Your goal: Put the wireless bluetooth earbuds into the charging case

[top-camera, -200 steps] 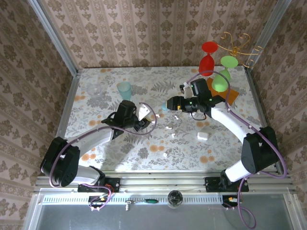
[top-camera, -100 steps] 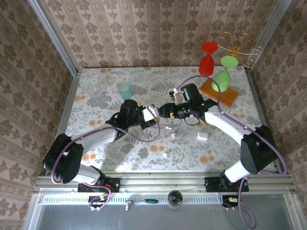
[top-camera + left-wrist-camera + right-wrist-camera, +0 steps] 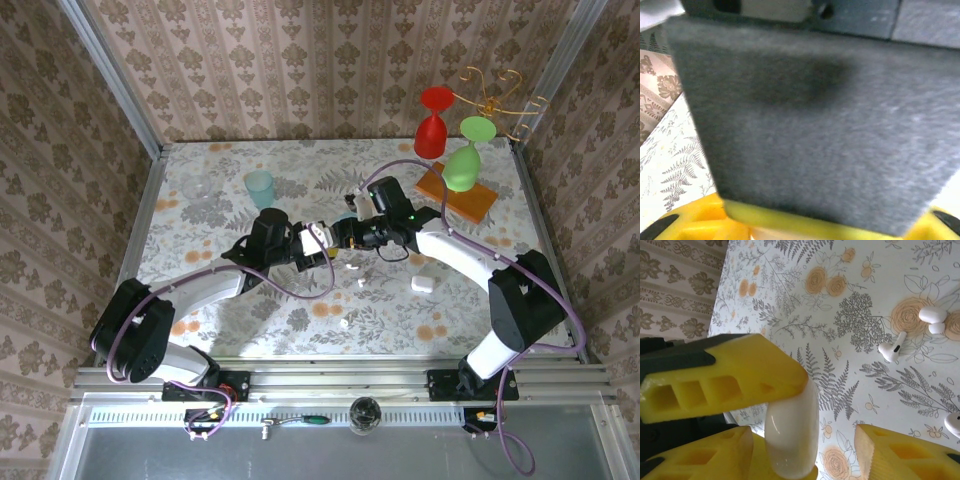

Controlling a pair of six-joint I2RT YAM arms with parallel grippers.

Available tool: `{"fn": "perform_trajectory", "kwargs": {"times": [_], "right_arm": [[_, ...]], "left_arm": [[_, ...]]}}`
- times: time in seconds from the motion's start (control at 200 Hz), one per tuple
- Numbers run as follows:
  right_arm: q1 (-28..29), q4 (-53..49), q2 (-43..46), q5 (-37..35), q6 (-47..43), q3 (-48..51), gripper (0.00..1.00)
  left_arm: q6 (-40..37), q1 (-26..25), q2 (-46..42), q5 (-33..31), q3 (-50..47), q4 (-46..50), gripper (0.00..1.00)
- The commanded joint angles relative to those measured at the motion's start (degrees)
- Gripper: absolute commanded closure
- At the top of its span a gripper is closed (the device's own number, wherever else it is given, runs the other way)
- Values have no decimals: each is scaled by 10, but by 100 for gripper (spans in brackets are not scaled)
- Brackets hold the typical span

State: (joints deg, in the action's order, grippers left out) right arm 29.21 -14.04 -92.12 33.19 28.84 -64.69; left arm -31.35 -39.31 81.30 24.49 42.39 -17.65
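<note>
Right wrist: case (image 3: 790, 435) seemingly pinched (earbuds (image 3: 892, 347) beyond)

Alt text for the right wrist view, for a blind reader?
A white charging case is held among yellow foam end effector fingers at lower left. Beyond, on the floral tablecloth, lie loose white earbuds, one stemmed, toward the right edge.

Red goblet (image 3: 432, 122) and green goblet (image 3: 464, 165) by orange board (image 3: 470, 199); teal cup (image 3: 259, 187) well apart.
</note>
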Motion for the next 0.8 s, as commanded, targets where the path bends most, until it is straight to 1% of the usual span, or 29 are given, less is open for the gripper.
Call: {"fn": "perform_trajectory", "kwargs": {"times": [0.0, 0.145, 0.265, 0.3, 0.335, 0.415, 0.465, 0.535, 0.605, 0.65, 0.69, 0.75, 0.765, 0.795], "right_arm": [[3, 11, -11, -8, 4, -18, 49], [2, 7, -10, -8, 3, -18, 70], [1, 12, 1, -14, -2, -12, 78], [-1, 14, 6, -18, -3, -8, 78], [-3, 21, 13, -22, -5, -3, 79], [-8, 44, 32, -37, -9, 14, 80], [-13, 58, 44, -40, -14, 25, 80], [-22, 73, 66, -46, -32, 39, 80], [-33, 91, 91, -48, -50, 55, 80], [-41, 100, 109, -46, -60, 63, 80], [-45, 107, 119, -38, -71, 66, 81], [-47, 123, 158, -19, -95, 71, 81], [-47, 128, 165, -13, -101, 72, 81], [-47, 139, 178, -1, -111, 75, 81]], "left_arm": [[-11, -3, -10, 21, 3, -13, 72], [-11, -3, -7, 17, 4, -14, 72], [-4, -2, -5, 9, 2, -23, 69], [3, -2, -5, 6, -1, -30, 67], [16, 0, -5, 4, -3, -39, 62], [56, 8, -11, 16, -13, -70, 46], [91, 15, -17, 28, -21, -96, 33], [145, 27, -27, 46, -37, -140, 24], [201, 36, -39, 63, -56, -188, 18], [234, 41, -46, 76, -65, -213, 17], [264, 45, -52, 91, -71, -230, 17], [309, 52, -59, 119, -79, -260, 18], [322, 54, -59, 139, -81, -269, 19], [342, 57, -60, 159, -85, -288, 19]]}}
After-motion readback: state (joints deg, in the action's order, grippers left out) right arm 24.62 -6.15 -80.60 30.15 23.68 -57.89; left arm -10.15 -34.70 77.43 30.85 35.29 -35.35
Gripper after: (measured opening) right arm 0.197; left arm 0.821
